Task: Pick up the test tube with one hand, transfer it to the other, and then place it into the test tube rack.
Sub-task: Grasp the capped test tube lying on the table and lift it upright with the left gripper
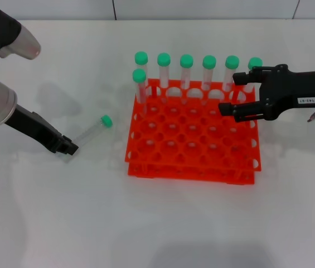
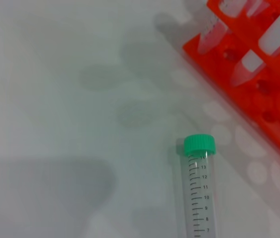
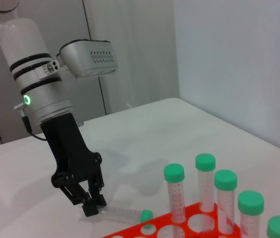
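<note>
The test tube (image 1: 93, 131) lies flat on the white table left of the orange-red test tube rack (image 1: 190, 162), its green cap toward the rack. My left gripper (image 1: 68, 148), unlabelled with a green wrist light, is down at the table with its fingers shut on the tube's bottom end; the right wrist view shows the gripper (image 3: 94, 207) pinching the tube (image 3: 125, 213). In the left wrist view the tube (image 2: 201, 198) points at the rack (image 2: 258, 89). My right gripper (image 1: 231, 94), with a white label, hovers open over the rack's back right corner.
Several green-capped tubes (image 1: 186, 70) stand upright along the rack's back row, one more in the second row at its left end. The right gripper's fingers sit close to the rightmost standing tubes. Bare white table surrounds the rack.
</note>
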Controlling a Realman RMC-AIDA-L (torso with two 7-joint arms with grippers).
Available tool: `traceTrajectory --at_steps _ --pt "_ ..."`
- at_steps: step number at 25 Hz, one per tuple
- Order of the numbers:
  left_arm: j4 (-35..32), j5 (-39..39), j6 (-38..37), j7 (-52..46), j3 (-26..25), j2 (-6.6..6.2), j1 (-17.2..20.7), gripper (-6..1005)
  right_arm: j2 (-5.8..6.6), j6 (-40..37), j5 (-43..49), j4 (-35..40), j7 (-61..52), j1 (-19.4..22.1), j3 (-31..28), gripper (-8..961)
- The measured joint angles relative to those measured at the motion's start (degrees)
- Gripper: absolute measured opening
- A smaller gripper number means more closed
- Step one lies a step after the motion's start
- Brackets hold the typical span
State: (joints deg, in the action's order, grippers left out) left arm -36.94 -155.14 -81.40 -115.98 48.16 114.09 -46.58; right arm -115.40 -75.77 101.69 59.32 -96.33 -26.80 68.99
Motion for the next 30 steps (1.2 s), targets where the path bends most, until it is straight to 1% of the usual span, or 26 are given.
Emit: traceTrajectory --at_steps 5,9,12,14,18,21,24,27,30 --pt "-0.4 0.6 0.5 0.0 -0.4 0.17 0.0 193 0.0 0.0 0.0 0.0 0.1 0.1 -0.2 843" --pt "-0.5 2.0 0.6 0.0 -1.2 -0.05 0.1 193 0.0 0.1 -0.1 0.0 0.1 0.2 -0.3 843" --pt "-1.0 4.5 0.7 0.3 -1.4 -0.38 0.7 193 0.0 0.1 -0.4 0.0 0.2 0.3 -0.4 843" --pt "-2.4 6.7 0.8 0.6 -1.6 -0.73 2.0 193 0.0 0.1 -0.6 0.0 0.4 0.3 -0.5 843" --pt "-7.1 12.2 0.7 1.5 -2.7 -0.96 5.6 194 0.0 0.2 -0.8 0.0 0.7 0.4 -0.5 844" --pt "-11.5 18.1 0.5 1.7 -2.9 -1.31 8.7 193 0.0 0.6 -0.8 0.0 0.7 0.4 -0.5 844" --pt "-14.3 22.8 0.6 2.0 -3.0 -1.56 10.9 193 0.0 1.1 -0.8 0.0 0.8 0.4 -0.5 844" --pt "-15.7 27.3 1.0 3.2 -4.4 -1.84 12.3 194 0.0 1.5 -0.8 0.0 1.1 0.4 -0.5 843" --pt "-15.7 29.3 1.3 4.6 -5.8 -1.87 12.3 194 0.0 1.9 -1.1 0.0 1.5 0.4 -0.4 843"
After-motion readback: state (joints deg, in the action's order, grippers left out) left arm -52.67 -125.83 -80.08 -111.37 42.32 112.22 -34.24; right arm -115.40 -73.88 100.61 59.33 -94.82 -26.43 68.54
